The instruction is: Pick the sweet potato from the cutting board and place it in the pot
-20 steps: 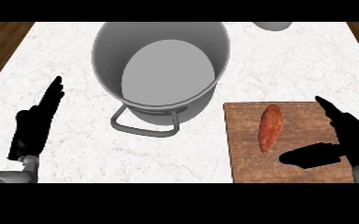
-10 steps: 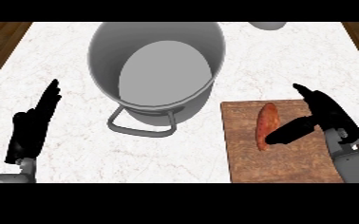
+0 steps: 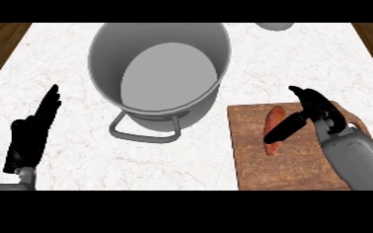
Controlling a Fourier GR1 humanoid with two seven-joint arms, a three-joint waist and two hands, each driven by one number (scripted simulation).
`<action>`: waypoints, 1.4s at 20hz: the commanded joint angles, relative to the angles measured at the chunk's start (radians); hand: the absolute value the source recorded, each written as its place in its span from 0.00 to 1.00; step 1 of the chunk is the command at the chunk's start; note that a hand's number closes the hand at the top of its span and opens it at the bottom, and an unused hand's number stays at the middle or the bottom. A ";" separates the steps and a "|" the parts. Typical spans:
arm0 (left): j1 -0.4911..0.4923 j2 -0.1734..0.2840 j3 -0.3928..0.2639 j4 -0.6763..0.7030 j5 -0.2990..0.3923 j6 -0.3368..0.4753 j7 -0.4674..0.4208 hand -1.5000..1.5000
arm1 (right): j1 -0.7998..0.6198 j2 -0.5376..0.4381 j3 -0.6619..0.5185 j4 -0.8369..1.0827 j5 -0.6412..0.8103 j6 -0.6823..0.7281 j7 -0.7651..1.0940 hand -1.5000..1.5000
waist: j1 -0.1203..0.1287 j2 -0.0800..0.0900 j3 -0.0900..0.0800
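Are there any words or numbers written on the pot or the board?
None. The pot is plain grey, the cutting board shows only wood grain, and the sweet potato and the marble counter carry no writing either.

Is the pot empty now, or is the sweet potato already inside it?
Empty. The pot shows only its bare grey bottom; the sweet potato lies on the cutting board, by the right hand.
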 commanded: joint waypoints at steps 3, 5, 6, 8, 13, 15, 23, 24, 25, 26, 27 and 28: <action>0.003 -0.001 0.022 0.007 -0.004 -0.007 -0.015 0.50 | -0.049 0.012 -0.006 0.088 -0.011 0.058 0.181 0.00 | -0.008 -0.001 0.000; 0.027 -0.015 0.016 -0.024 -0.003 -0.006 -0.020 0.50 | -0.086 0.052 0.007 0.125 0.012 0.039 0.197 0.00 | -0.001 -0.001 0.000; 0.041 -0.009 0.008 -0.058 0.001 -0.017 0.021 0.50 | -0.018 0.050 0.025 0.084 0.041 0.001 0.185 0.00 | -0.009 -0.004 0.001; 0.033 0.013 0.038 -0.045 0.009 -0.028 0.019 0.50 | -0.081 0.055 0.001 0.112 0.020 0.035 0.217 0.00 | -0.007 -0.004 0.001; 0.055 -0.035 0.012 -0.054 -0.021 -0.006 0.003 0.50 | -0.050 0.106 0.019 0.189 0.054 0.010 0.138 0.00 | -0.009 -0.003 0.001; 0.021 -0.027 0.013 -0.020 -0.043 -0.012 -0.011 0.50 | -0.081 0.155 0.038 0.261 0.103 -0.017 0.105 0.00 | -0.006 0.000 0.001; 0.030 -0.029 0.061 -0.049 -0.030 -0.043 0.017 0.50 | -0.001 0.105 0.011 0.207 0.121 0.073 -0.022 1.00 | -0.016 -0.003 0.001; -0.017 -0.035 0.069 0.011 -0.040 -0.034 0.001 0.50 | -0.059 0.120 -0.005 0.249 0.119 0.084 -0.008 1.00 | -0.015 -0.001 0.001; 0.013 -0.026 0.071 -0.029 -0.034 -0.049 0.013 0.50 | -0.044 0.131 0.008 0.226 0.130 0.085 -0.002 1.00 | -0.013 -0.002 0.001; -0.049 -0.040 0.064 -0.003 -0.050 -0.027 0.052 0.50 | -0.058 0.155 0.003 0.209 0.133 0.066 0.029 1.00 | -0.018 -0.002 0.001; 0.068 -0.062 0.044 -0.021 -0.055 -0.036 -0.025 0.50 | -0.024 0.140 0.009 0.165 0.135 0.072 0.052 1.00 | -0.015 -0.004 0.001; -0.002 -0.010 0.098 -0.006 -0.015 -0.074 0.014 0.50 | 0.012 0.142 0.018 0.206 0.155 0.056 -0.020 1.00 | -0.017 -0.003 0.001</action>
